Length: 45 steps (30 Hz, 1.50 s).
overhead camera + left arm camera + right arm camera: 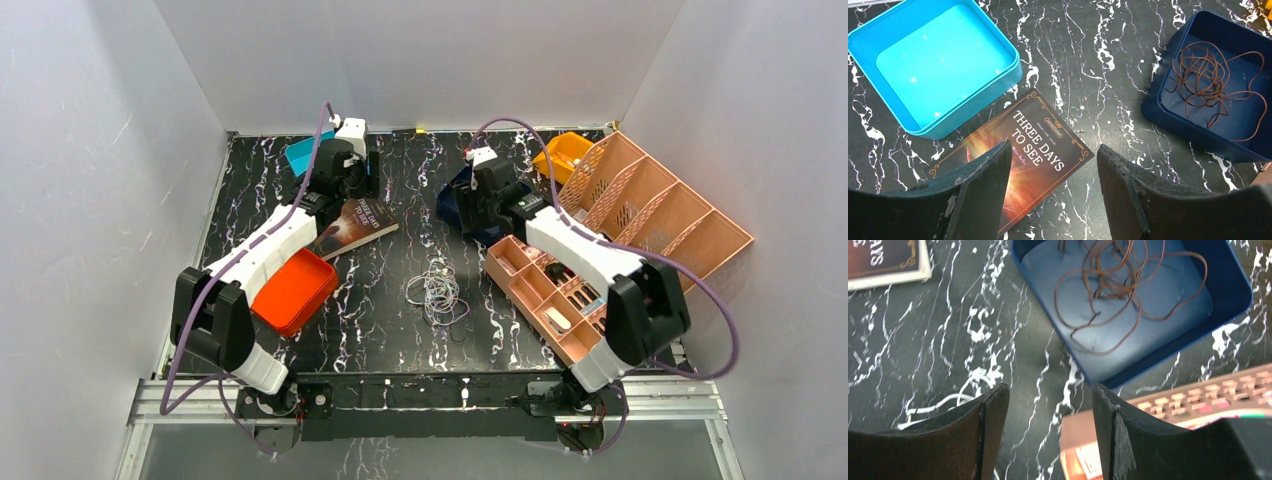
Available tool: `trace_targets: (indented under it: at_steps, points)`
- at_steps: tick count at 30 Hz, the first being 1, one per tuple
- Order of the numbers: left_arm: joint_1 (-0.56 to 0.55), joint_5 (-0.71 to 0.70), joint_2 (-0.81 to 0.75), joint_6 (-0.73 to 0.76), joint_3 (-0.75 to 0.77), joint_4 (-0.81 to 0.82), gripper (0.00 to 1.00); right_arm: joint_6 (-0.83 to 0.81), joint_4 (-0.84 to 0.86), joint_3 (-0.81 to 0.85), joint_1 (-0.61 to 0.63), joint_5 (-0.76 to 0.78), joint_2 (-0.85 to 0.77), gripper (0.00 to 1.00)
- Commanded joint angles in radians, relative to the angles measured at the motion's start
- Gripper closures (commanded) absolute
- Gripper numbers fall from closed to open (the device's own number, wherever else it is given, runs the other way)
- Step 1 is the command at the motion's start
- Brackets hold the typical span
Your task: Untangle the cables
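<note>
Top view, whitish cable tangle (437,292) loose on the tabletop (380,320), left wrist view, left end effector (1053,150) spread, empty, over a book (1038,132), brown cable (1215,82) inside a navy tray (1193,132), right wrist view, right end effector (1050,387) spread, empty, beside that tray.

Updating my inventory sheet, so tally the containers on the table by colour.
Turquoise bin: 1
Red bin: 1
Navy bin: 1
Orange bin: 1
Pink, slanted rack and compartment tray: 2
Total: 6

Worktop (1088,60): glossy black marble-look, white veins. Teal tray (943,65): smooth plastic. Book (1043,135): glossy paper cover. Brown cable (1113,285): matt.
</note>
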Motion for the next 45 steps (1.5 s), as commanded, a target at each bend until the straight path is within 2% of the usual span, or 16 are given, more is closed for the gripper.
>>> trace_targets:
  at_steps: [1,6,14,30,34,45]
  points:
    - [0.0,-0.017,-0.043,0.005,-0.014,0.035,0.39,-0.061,0.12,0.132,-0.037,-0.067,0.115,0.31]
    - [0.013,-0.03,-0.047,0.007,-0.022,0.041,0.39,-0.159,0.173,0.237,-0.056,-0.043,0.304,0.32]
    - [0.055,-0.015,-0.074,-0.008,-0.041,0.052,0.38,-0.3,0.198,0.39,-0.067,0.009,0.484,0.37]
    - [0.073,0.01,-0.07,-0.01,-0.044,0.059,0.38,-0.337,0.211,0.495,-0.076,0.027,0.624,0.42]
    - [0.075,0.018,-0.066,-0.012,-0.045,0.061,0.38,-0.336,0.222,0.501,-0.078,0.024,0.634,0.48]
    - [0.084,0.033,-0.061,-0.013,-0.044,0.06,0.37,-0.308,0.251,0.477,-0.084,0.018,0.608,0.75]
